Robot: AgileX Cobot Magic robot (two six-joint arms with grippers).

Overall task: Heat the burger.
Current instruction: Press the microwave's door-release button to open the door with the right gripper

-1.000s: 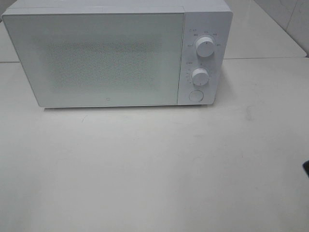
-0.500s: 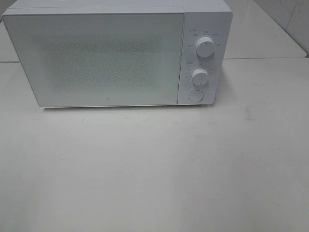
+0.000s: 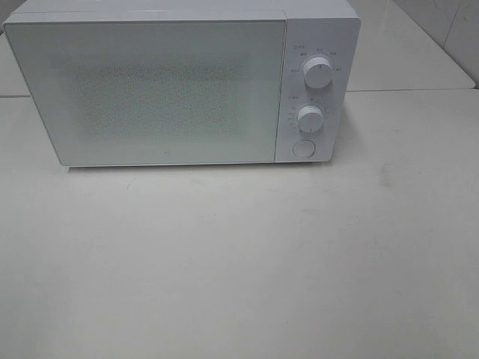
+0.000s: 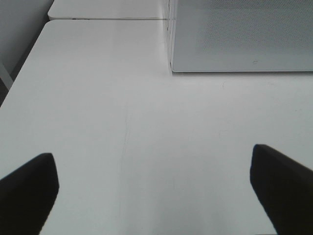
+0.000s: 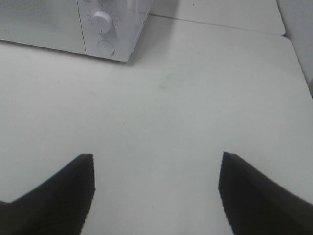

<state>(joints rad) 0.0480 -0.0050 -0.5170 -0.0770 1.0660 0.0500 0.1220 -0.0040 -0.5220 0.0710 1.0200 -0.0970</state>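
Note:
The burger is not visible in any view. A white microwave stands at the back of the table with its door shut, and its frosted window shows nothing inside. Its panel has two dials and a round button. Neither gripper shows in the high view. In the left wrist view my left gripper is open and empty over bare table, in front of the microwave's left corner. In the right wrist view my right gripper is open and empty, well in front of the microwave's panel.
The white table stretches in front of the microwave. A second table top adjoins behind, with a seam between them. The table's left edge drops off beside the left arm. A tiled wall is at the back right.
A dark tip of the right gripper at the right edge of the high view one second ago has drawn out of view. The microwave has not changed.

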